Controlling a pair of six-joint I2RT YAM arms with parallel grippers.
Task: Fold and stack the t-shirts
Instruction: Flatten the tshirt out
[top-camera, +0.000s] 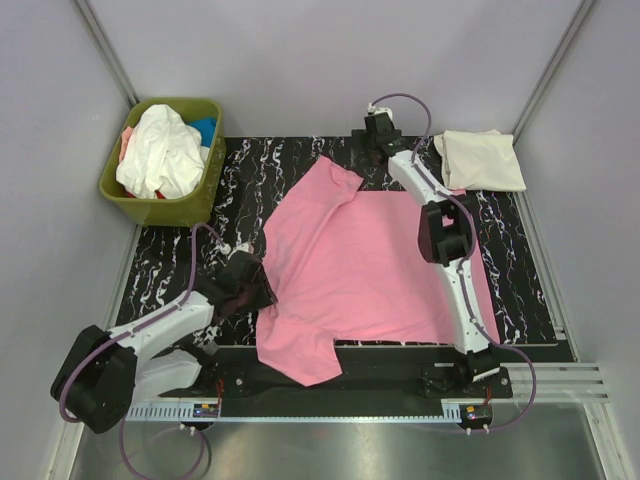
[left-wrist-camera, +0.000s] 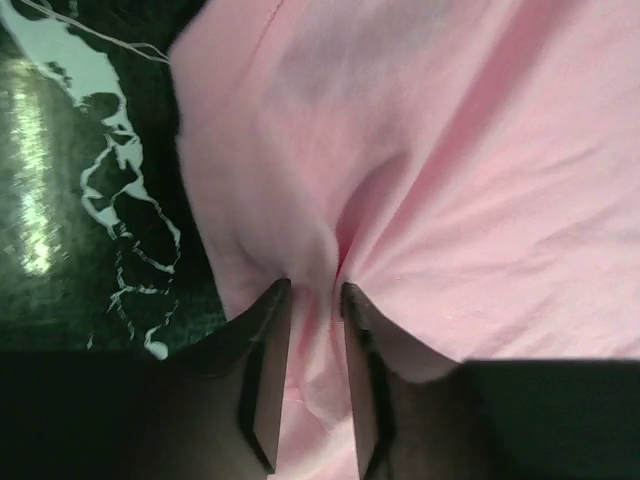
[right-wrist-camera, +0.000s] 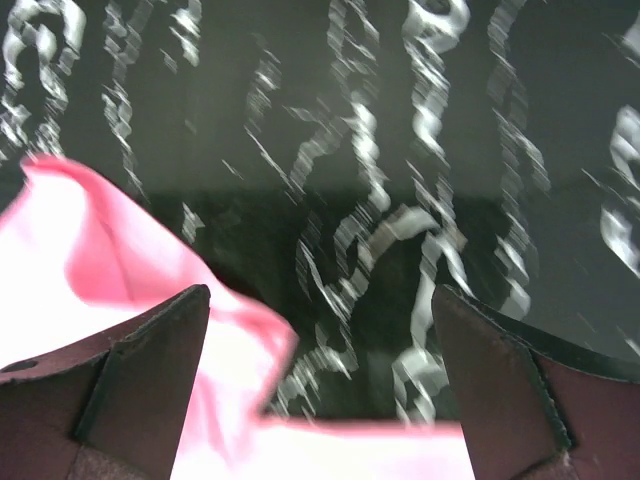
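Pinching a small fold at the left edge of the pink shirt (top-camera: 370, 260) with the left gripper (left-wrist-camera: 315, 300), fingers nearly closed on the cloth, near the front of the table (top-camera: 250, 170). Risking, likely, losing that thin pinch or dragging the spread shirt askew when lifting from one side only. Farther back, hovering the right gripper (right-wrist-camera: 320, 295) wide open and empty over bare table just beyond the shirt's back edge, possibly snagging the shirt with the arm (top-camera: 455, 270) reaching across it; beyond, leaving a folded cream shirt (top-camera: 480, 160) at the far right corner.
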